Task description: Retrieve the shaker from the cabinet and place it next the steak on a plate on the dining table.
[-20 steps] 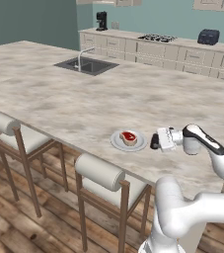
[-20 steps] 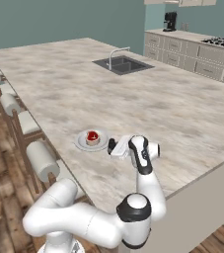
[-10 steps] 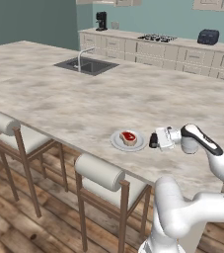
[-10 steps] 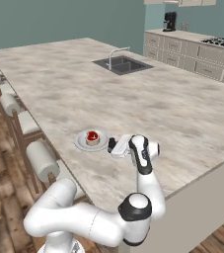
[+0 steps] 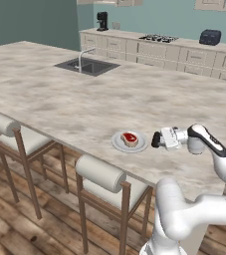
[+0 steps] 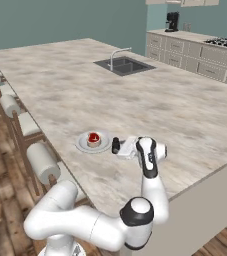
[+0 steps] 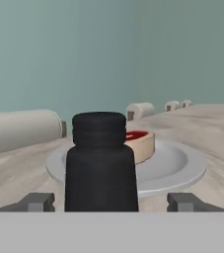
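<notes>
**Shaker stands beside the plated steak**

Where the marbled beige-grey stone bench (image 5: 59,94) runs along its near edge, two cream-cushioned wooden bar stools (image 5: 102,179) stand below it on the plank floor. On the bench top, going rightward in the left base view, lies the round white-grey plate with a raised rim (image 5: 119,144), and on it the small red chunk of steak with a pale fatty edge (image 5: 130,139). Just right of the plate stands the small black cylindrical shaker (image 5: 156,140), upright on the stone, close to the rim; whether it touches the rim cannot be told. Right of it again is the white arm's two-finger gripper (image 5: 160,139), held level and pointing at the shaker.

From the hand view, the shaker (image 7: 101,165) rises in the middle, with the plate (image 7: 182,168) and steak (image 7: 140,143) behind it. One dark fingertip shows on each side of the shaker, each clearly apart from its body, so the jaws stand wide and hold nothing.

Farther back, a steel sink with a tap (image 5: 82,64) is set into the bench, and a tall black coffee machine (image 5: 102,21) stands on the rear counter.
</notes>
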Tool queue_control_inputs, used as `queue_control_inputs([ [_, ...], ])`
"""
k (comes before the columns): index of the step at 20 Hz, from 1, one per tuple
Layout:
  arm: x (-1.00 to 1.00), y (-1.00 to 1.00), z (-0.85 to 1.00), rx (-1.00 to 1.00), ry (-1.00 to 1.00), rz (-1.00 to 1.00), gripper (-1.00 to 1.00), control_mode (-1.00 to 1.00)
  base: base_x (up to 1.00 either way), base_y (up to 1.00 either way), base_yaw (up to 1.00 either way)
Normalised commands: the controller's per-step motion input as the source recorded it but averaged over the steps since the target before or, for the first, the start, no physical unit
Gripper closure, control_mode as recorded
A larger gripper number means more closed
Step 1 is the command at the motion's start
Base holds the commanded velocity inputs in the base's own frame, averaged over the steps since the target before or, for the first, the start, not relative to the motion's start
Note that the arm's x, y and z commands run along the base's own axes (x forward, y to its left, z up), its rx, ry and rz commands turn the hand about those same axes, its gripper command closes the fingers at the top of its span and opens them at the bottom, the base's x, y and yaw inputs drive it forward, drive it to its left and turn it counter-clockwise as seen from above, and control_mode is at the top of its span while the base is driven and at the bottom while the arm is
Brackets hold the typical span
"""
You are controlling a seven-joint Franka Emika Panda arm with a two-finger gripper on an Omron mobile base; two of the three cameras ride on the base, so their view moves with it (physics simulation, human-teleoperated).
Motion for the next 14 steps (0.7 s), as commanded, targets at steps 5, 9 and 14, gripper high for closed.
queue_control_inputs([
  [5,-0.12,-0.21,0.0,0.03,0.0,0.0,-1.0,-1.0,0.0,0.0,0.0],
  [9,-0.1,-0.42,0.03,0.07,0.0,-0.02,-1.0,-1.0,0.0,0.0,0.0],
  [14,-0.56,-0.16,0.8,0.09,-0.02,-0.12,-1.0,-1.0,0.0,0.0,0.0],
])
